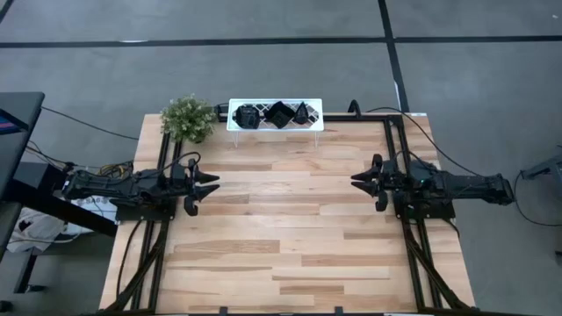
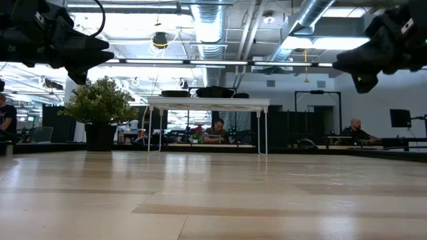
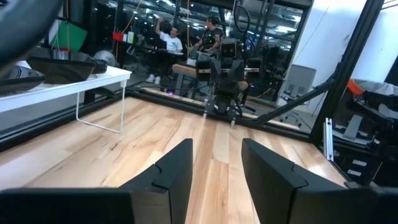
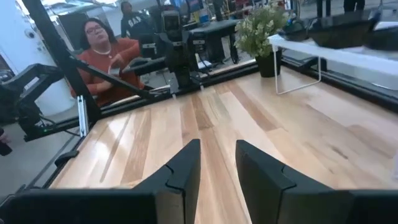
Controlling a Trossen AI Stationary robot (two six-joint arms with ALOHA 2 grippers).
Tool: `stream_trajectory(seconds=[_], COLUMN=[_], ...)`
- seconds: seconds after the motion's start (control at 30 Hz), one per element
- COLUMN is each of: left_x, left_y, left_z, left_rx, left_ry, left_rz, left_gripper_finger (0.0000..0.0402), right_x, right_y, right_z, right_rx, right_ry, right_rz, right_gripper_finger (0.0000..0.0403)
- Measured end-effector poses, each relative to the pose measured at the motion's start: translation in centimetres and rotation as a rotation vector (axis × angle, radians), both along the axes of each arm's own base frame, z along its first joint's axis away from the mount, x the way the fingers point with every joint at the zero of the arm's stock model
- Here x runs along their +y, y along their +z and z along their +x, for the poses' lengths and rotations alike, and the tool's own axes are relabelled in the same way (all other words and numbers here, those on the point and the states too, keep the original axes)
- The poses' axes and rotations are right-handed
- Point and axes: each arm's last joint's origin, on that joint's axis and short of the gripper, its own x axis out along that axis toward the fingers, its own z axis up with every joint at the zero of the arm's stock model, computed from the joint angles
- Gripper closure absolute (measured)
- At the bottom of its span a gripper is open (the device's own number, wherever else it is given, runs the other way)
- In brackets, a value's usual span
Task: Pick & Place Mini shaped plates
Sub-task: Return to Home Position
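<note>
1. Three dark heaps of mini shaped plates sit in a row on top of the white rack, and the row runs along the rack's long side.
2. The middle heap looks square and is turned like a diamond, corners pointing along and across the rack. The heap at the end away from the plant looks kinda pointy, but it's too small to tell which way its long axis runs.
3. From table height the plates only show as low dark rims above the rack top.
4. The plant stands just beside one short end of the rack.
5. The left gripper hangs over the table, well apart from the rack, in front of it and out past its plant end. The arm lies about level, aimed across at the other arm. Its fingers are spread, with bare wood showing through the gap.
6. The right gripper mirrors it past the rack's other end, also well apart from the rack, level and aimed back at the left one. Its fingers are apart too, wood showing between them.
7. A few people sit in the room behind the rack.
</note>
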Motion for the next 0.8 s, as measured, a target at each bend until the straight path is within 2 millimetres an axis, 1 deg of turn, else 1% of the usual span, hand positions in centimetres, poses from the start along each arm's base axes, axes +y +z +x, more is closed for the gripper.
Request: stream_trajectory(seconds=[0.1, 0.17, 0.33, 0.4, 0.63, 0.8], left_x=[0.0, 0.0, 0.0, 0.0, 0.0, 0.0], left_y=[0.0, 0.0, 0.0, 0.1, 0.1, 0.1], left_z=[0.0, 0.0, 0.0, 0.0, 0.0, 0.0], left_rx=[0.004, 0.000, -0.004, -0.005, -0.005, -0.004], left_ry=[0.000, 0.000, 0.005, 0.007, 0.007, 0.007], left_rz=[-0.002, -0.002, 0.005, 0.005, 0.007, 0.007], left_gripper_finger=[0.0262, 0.0262, 0.0262, 0.0262, 0.0262, 0.0262], right_x=[0.0, 0.1, 0.3, 0.4, 0.4, 0.4], right_y=[-1.2, -1.4, -1.5, -1.5, -1.5, -1.5], right_z=[0.4, 0.5, 0.6, 0.6, 0.6, 0.6], right_rx=[-0.028, -0.060, -0.078, -0.080, -0.081, -0.082], right_ry=[0.016, 0.031, 0.106, 0.123, 0.113, 0.112], right_rz=[0.017, 0.026, 0.036, 0.071, 0.257, 0.273], right_gripper_finger=[0.0305, 0.0305, 0.0305, 0.0305, 0.0305, 0.0305])
